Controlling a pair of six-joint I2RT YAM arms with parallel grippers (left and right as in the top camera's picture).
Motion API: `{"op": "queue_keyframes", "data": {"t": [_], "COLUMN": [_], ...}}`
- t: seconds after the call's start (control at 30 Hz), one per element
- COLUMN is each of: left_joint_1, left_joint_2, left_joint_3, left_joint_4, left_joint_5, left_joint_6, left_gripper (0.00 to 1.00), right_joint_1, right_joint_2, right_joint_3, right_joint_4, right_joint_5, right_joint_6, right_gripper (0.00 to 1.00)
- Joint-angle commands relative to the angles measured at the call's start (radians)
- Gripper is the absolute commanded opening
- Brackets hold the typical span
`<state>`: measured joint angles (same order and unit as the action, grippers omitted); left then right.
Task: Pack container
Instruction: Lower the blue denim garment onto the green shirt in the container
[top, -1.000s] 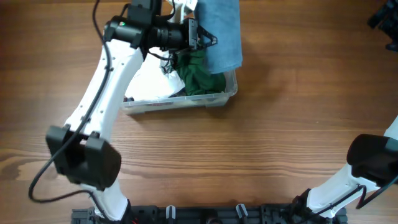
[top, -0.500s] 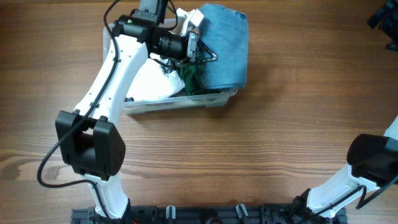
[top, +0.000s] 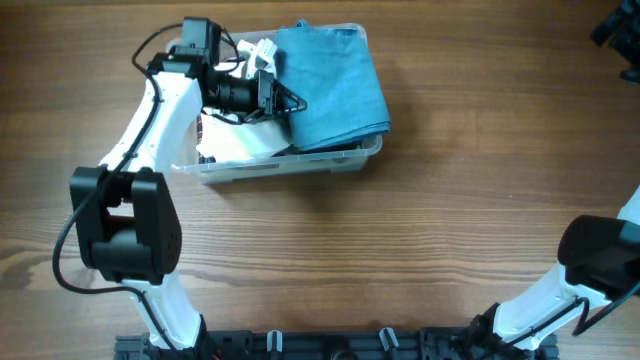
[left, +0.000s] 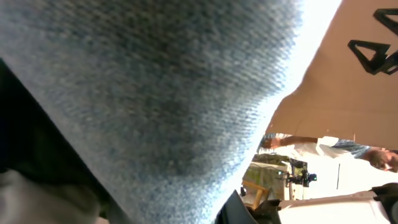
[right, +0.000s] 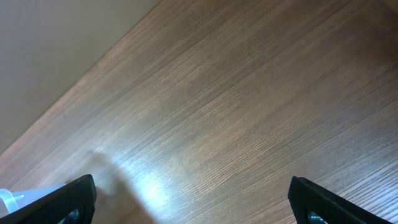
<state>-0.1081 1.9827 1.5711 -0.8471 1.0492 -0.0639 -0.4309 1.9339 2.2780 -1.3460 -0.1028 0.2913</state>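
The left tool (top: 291, 100) is clamped on the edge of the blue cloth (top: 335, 85), draping it over the container (top: 290, 167) near the table's (right: 217, 93) far edge, left of centre. Packing is mid-step: the cloth likely needs pushing down inside the rim, then releasing. The right tool (right: 196, 202) hangs with its fingers apart above the table.

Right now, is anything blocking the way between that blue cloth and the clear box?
Nothing visible does. The left gripper holds the blue cloth at its edge, and the cloth already drapes over the right part of the container, beside white fabric inside.
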Motion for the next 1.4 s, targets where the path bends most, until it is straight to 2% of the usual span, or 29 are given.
{"op": "queue_keyframes", "data": {"t": [0.0, 0.17, 0.2, 0.23, 0.27, 0.3, 0.33, 0.43, 0.57, 0.73, 0.83, 1.07, 1.17, 1.23, 1.3, 1.37], "left_joint_1": [0.042, 0.123, 0.132, 0.139, 0.14, 0.139, 0.135, 0.121, 0.103, 0.067, 0.036, -0.026, -0.042, -0.047, -0.047, -0.047], "left_joint_2": [-0.006, -0.006, -0.006, -0.006, -0.006, -0.006, -0.006, -0.006, -0.025, -0.129, -0.179, -0.18, -0.176, -0.169, -0.162, -0.154], "left_joint_3": [-0.063, -0.092, -0.092, -0.092, -0.092, -0.092, -0.092, -0.092, -0.086, -0.043, -0.038, -0.038, -0.038, -0.038, -0.039, -0.039], "left_joint_4": [0.031, 0.029, 0.029, 0.029, 0.029, 0.029, 0.029, 0.042, 0.048, 0.076, 0.124, 0.13, 0.134, 0.139, 0.153, 0.177], "left_joint_5": [-0.005, -0.093, -0.106, -0.122, -0.141, -0.161, -0.165, -0.165, -0.164, -0.176, -0.264, -0.517, -0.62, -0.695, -0.711, -0.711], "left_joint_6": [0.034, 0.034, 0.034, 0.034, 0.034, 0.035, 0.035, 0.035, 0.035, 0.034, 0.034, 0.027, 0.025, -0.004, -0.004, -0.014], "left_gripper": [0.04, 0.04, 0.1, 0.25, 0.46, 0.72, 0.83, 0.99, 0.99, 0.99, 1.0, 0.98, 0.87, 0.69, 0.54, 0.45], "right_joint_1": [0.001, 0.001, 0.001, 0.001, 0.001, 0.001, 0.001, 0.001, 0.001, 0.001, 0.001, 0.001, 0.001, 0.001, 0.001, 0.001], "right_joint_2": [0.006, 0.006, 0.006, 0.006, 0.006, 0.006, 0.006, 0.006, 0.006, 0.006, 0.006, 0.006, 0.006, 0.006, 0.006, 0.006], "right_joint_3": [0.001, 0.001, 0.001, 0.001, 0.001, 0.001, 0.001, 0.001, 0.001, 0.001, 0.001, 0.001, 0.002, 0.001, 0.002, 0.001], "right_joint_4": [0.002, 0.001, 0.002, 0.001, 0.002, 0.002, 0.001, 0.002, 0.002, 0.002, 0.002, 0.002, 0.001, 0.001, 0.002, 0.002], "right_joint_5": [0.01, 0.01, 0.01, 0.01, 0.01, 0.01, 0.01, 0.01, 0.01, 0.01, 0.01, 0.01, 0.01, 0.01, 0.01, 0.01], "right_joint_6": [0.007, 0.008, 0.007, 0.007, 0.008, 0.008, 0.007, 0.007, 0.008, 0.007, 0.007, 0.008, 0.007, 0.008, 0.008, 0.007], "right_gripper": [1.0, 1.0, 1.0, 1.0, 1.0, 1.0, 1.0, 1.0, 1.0, 1.0, 1.0, 1.0, 1.0, 1.0, 1.0, 1.0]}}
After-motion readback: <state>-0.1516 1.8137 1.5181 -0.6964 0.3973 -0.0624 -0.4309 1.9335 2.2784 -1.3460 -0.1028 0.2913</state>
